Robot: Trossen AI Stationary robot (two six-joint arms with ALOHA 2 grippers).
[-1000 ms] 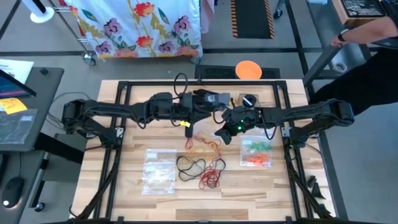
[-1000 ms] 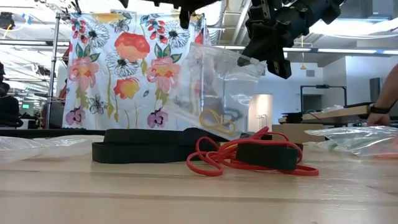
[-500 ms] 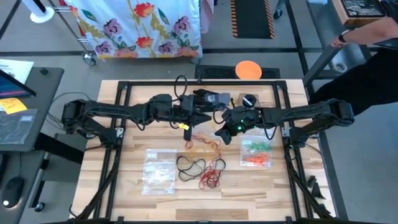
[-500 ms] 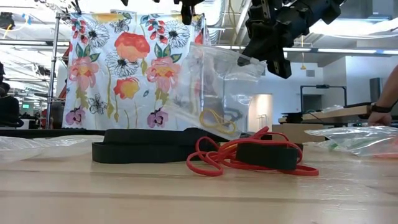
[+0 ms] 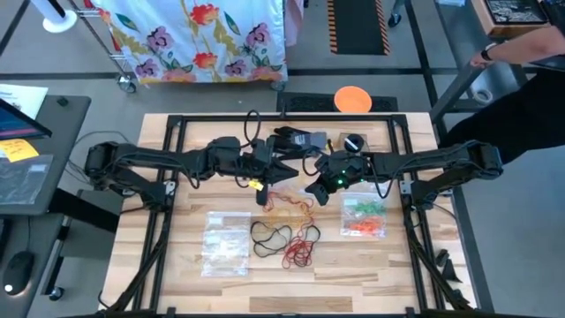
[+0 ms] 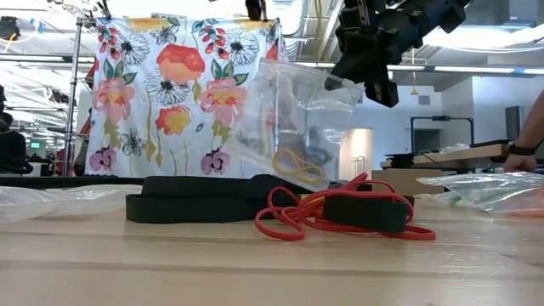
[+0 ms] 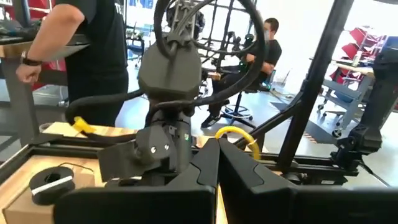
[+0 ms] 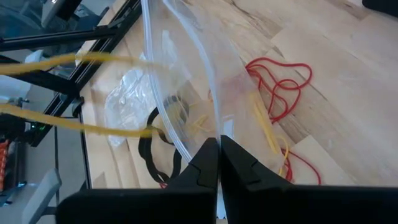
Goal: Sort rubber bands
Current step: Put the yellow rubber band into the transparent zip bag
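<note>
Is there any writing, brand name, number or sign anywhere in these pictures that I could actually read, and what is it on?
No text here can be read.
Yellow sticky note on the side desk: any writing is too small to read.
Hazard-striped floor mat: orange and black stripes only, no words.
Flowered cloth: a printed pattern, no lettering.
Clear plastic bag hanging from the right pincer: no label shows.

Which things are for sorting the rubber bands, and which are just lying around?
For the job:
red bands
black bands
yellow band in the left pincer
clear bag in the right pincer
bag of green and orange bands

Just lying about:
orange disc
flowery cloth
</note>
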